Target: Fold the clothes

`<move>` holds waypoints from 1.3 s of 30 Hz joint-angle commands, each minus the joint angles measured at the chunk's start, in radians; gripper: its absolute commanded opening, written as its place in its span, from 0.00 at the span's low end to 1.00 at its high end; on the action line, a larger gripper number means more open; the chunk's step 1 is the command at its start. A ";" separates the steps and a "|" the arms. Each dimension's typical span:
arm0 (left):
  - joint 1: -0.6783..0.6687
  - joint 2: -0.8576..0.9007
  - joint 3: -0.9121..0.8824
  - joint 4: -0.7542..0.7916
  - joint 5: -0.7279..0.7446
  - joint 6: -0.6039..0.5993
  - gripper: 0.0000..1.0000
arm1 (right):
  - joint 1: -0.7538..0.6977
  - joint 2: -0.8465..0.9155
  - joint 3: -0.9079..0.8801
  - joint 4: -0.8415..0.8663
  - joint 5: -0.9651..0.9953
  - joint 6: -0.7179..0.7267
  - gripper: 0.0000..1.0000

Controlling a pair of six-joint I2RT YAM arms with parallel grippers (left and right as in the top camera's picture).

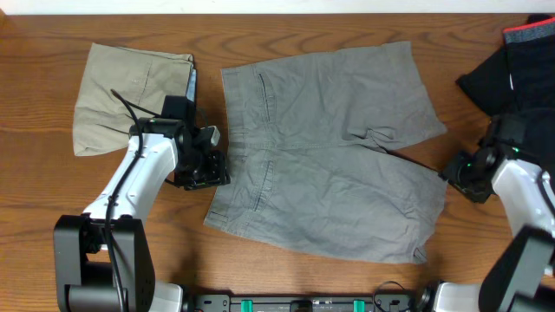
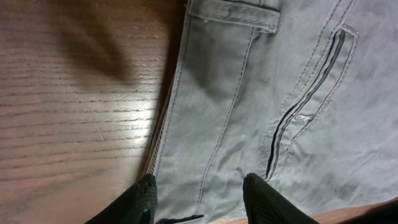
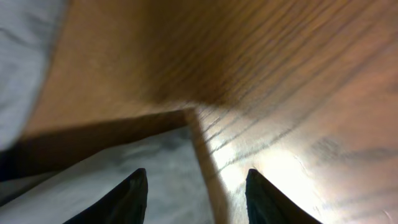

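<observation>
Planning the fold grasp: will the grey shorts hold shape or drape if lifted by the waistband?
Probably floppy: the grey shorts lie flat with soft wrinkles, so they should drape. The stitched waistband looks doubled, likely a firmer hold. Thin fabric, probably light.

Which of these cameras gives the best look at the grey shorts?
The overhead view: it shows the whole grey shorts spread flat on the table. The left wrist view shows only a close-up of waistband and pocket; the right wrist view catches just a blurred edge of fabric.

Grey shorts (image 1: 325, 152) lie flat, unfolded; khaki garment (image 1: 121, 95) folded.
</observation>
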 commanded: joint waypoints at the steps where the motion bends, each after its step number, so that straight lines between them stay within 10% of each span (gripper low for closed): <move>1: 0.005 -0.009 0.021 -0.004 0.010 0.021 0.47 | -0.004 0.074 -0.010 0.013 -0.008 -0.025 0.48; 10: 0.005 -0.009 0.022 -0.003 0.010 0.021 0.48 | -0.005 0.092 0.005 0.098 -0.147 -0.058 0.03; 20: 0.005 -0.009 0.021 0.003 0.009 0.021 0.48 | -0.014 -0.078 0.052 0.108 -0.045 -0.052 0.01; 22: 0.005 -0.009 0.021 0.005 0.009 0.021 0.48 | -0.014 -0.081 0.052 0.066 -0.058 -0.046 0.07; 24: 0.005 -0.009 0.021 0.004 0.009 0.021 0.48 | -0.014 -0.076 0.046 0.014 -0.054 -0.047 0.38; 26: 0.005 -0.009 0.021 0.005 0.009 0.021 0.48 | -0.014 -0.064 0.028 -0.015 -0.055 -0.046 0.48; 39: 0.005 -0.009 0.021 0.015 0.010 0.021 0.49 | -0.013 0.119 -0.018 0.081 -0.123 -0.019 0.53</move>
